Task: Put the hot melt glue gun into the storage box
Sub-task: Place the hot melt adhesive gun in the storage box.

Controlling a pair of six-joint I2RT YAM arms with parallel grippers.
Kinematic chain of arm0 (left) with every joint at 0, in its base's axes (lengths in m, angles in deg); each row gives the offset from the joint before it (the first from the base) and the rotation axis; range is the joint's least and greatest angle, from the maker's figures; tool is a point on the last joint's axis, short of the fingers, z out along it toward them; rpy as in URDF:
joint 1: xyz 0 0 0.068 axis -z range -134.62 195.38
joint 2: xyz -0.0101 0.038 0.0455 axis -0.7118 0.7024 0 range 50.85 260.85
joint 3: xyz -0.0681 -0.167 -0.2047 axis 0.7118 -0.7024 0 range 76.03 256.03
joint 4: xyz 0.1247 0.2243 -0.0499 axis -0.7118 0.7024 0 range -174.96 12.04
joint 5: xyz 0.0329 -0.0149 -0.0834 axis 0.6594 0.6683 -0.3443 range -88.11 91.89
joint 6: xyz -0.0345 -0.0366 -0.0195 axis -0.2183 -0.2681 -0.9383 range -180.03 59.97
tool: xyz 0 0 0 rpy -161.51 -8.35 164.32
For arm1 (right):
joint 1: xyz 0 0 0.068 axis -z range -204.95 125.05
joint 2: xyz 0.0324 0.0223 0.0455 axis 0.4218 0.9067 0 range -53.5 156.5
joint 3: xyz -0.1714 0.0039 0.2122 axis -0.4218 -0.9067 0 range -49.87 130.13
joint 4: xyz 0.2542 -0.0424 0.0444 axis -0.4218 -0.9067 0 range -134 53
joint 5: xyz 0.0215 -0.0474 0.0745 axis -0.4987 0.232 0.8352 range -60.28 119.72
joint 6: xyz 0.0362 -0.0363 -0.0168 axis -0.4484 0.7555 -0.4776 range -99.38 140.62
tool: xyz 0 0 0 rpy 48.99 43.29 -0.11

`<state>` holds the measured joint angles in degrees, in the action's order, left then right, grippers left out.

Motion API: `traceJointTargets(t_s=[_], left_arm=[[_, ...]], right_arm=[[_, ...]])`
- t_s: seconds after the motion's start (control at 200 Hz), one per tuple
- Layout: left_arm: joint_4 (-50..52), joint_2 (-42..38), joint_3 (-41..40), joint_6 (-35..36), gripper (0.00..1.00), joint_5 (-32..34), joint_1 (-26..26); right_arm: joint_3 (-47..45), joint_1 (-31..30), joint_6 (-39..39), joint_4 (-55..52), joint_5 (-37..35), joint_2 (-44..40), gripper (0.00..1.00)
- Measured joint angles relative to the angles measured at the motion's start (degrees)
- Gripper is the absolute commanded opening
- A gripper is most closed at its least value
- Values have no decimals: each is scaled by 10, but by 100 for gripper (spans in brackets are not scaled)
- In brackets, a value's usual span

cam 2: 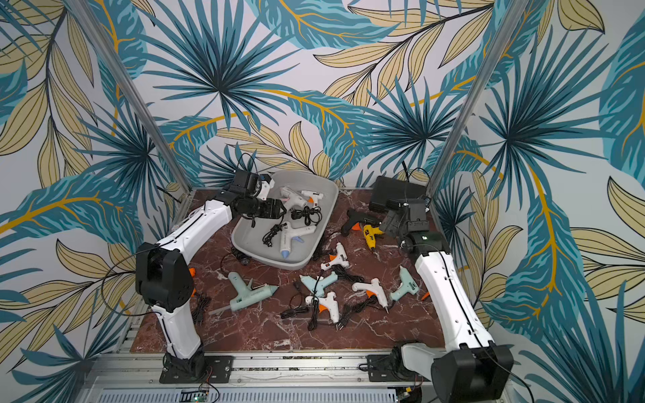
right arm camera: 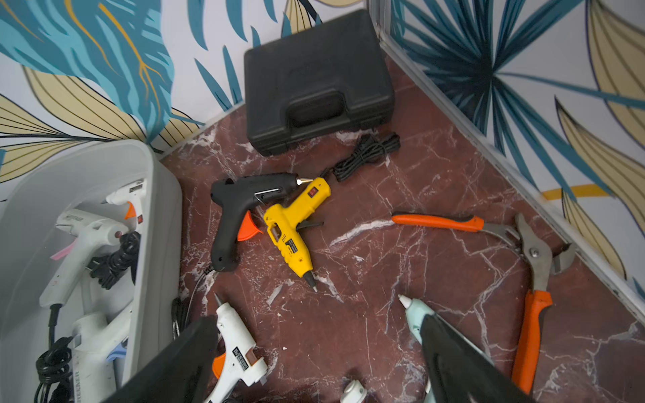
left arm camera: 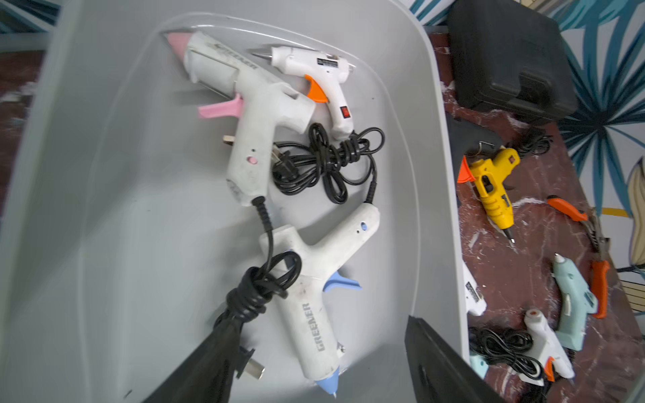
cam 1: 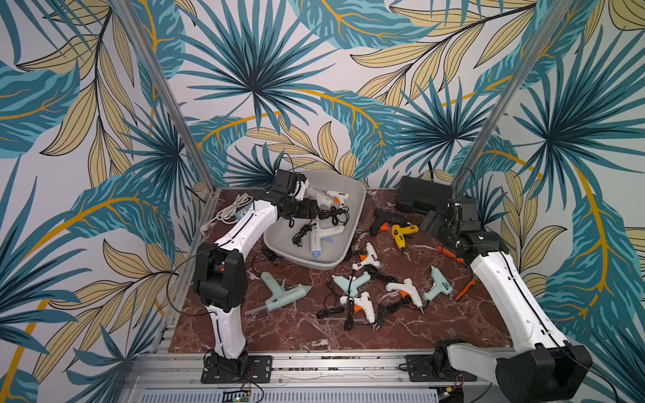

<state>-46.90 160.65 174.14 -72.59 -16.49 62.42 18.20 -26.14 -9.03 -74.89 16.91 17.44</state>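
Observation:
The storage box [cam 1: 361,200], a light-grey tub, stands at the back middle of the table in both top views [cam 2: 333,197]. Three glue guns lie in it: a white one with a pink trigger [left arm camera: 258,104], a small white one with an orange trigger [left arm camera: 314,69], and a white one with a blue trigger [left arm camera: 314,314]. My left gripper [left arm camera: 321,321] hangs open over the box [cam 1: 310,211], its jaws well above the blue-trigger gun without gripping it. My right gripper [right arm camera: 317,324] is open and empty above the table [cam 1: 436,223], near a yellow glue gun [right arm camera: 293,230] and a black one [right arm camera: 241,206].
Several more white and pale-teal glue guns with black cords lie across the table's middle [cam 1: 359,296]. A black hard case [cam 1: 424,195] sits at the back right. Orange-handled pliers [right arm camera: 530,261] lie by the right frame rail. A coiled white cable [cam 1: 234,209] lies at the back left.

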Motion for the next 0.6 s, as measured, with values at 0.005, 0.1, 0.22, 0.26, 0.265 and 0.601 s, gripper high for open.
traceJointTargets(t_s=[0.005,0.1,0.22,0.26,0.265,0.601], left_arm=[[0,1,0,0,79,-1,0],[-2,33,15,-11,76,-15,-3],[-2,77,35,-19,73,-17,-16],[-1,90,40,-22,72,-18,-22],[-1,92,41,-23,72,-19,-23],[-3,163,78,-50,59,-34,-59]], right_arm=[[-1,2,1,0,3,2,94],[-11,34,5,-2,36,26,93],[-17,77,10,-2,74,54,87],[-16,87,13,0,89,65,84],[-16,88,15,0,90,66,84],[15,94,49,46,244,191,67]])
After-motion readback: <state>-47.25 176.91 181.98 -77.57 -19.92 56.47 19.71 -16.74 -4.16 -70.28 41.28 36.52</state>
